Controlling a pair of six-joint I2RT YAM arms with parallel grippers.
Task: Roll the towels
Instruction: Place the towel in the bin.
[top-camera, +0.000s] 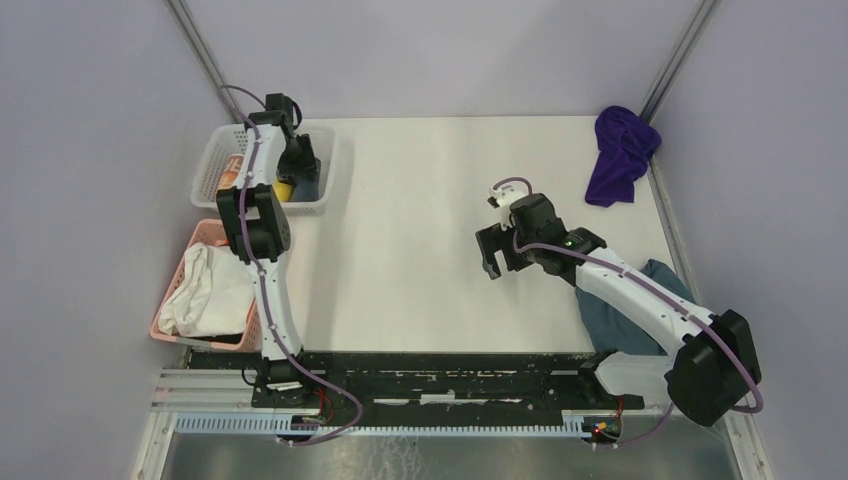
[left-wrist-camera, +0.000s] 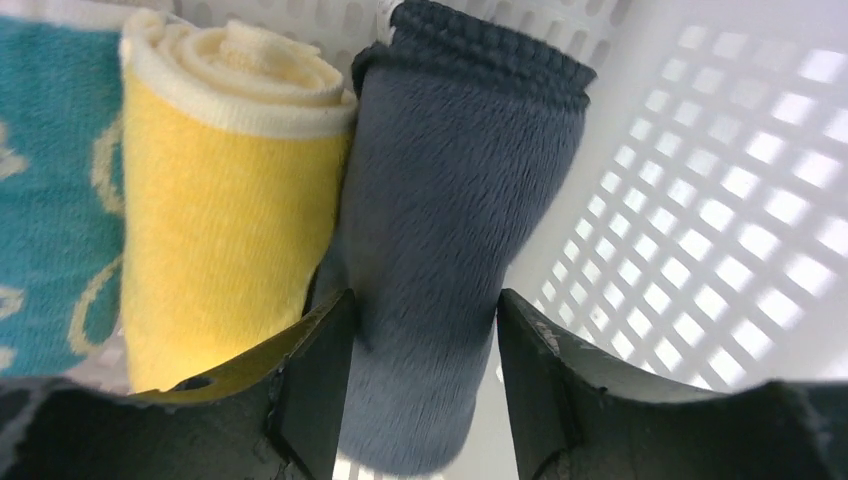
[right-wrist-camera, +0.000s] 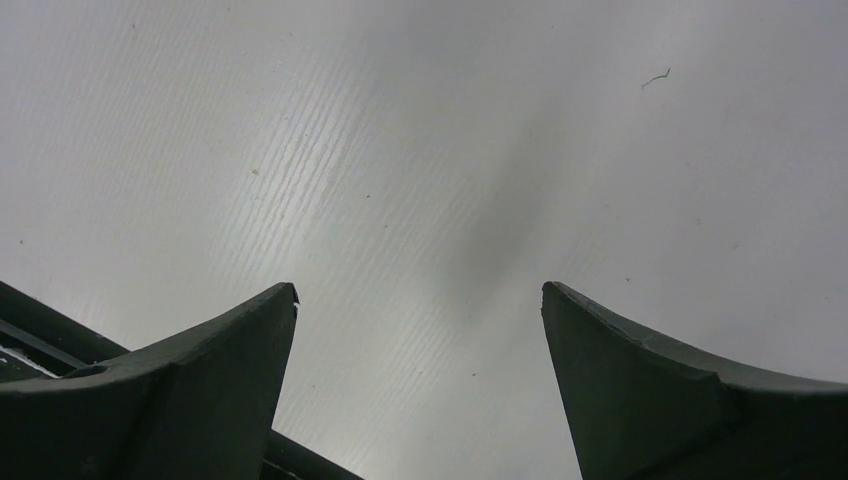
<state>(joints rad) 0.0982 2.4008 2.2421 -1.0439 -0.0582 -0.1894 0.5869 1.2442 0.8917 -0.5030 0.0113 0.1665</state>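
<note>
Left wrist: grey towel (left-wrist-camera: 450, 230) rolled, tucked in white basket (left-wrist-camera: 720, 240) against yellow roll (left-wrist-camera: 220, 240) so it keeps shape; left jaws slack either side, likely releasing. Right jaws wide, nothing held, above desk (top-camera: 420, 200). Purple towel (top-camera: 620, 155) crumpled at far right corner, unrolled

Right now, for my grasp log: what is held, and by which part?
The right gripper holds nothing; the left gripper straddles the rolled dark grey plush towel near one end, grip uncertain.
</note>
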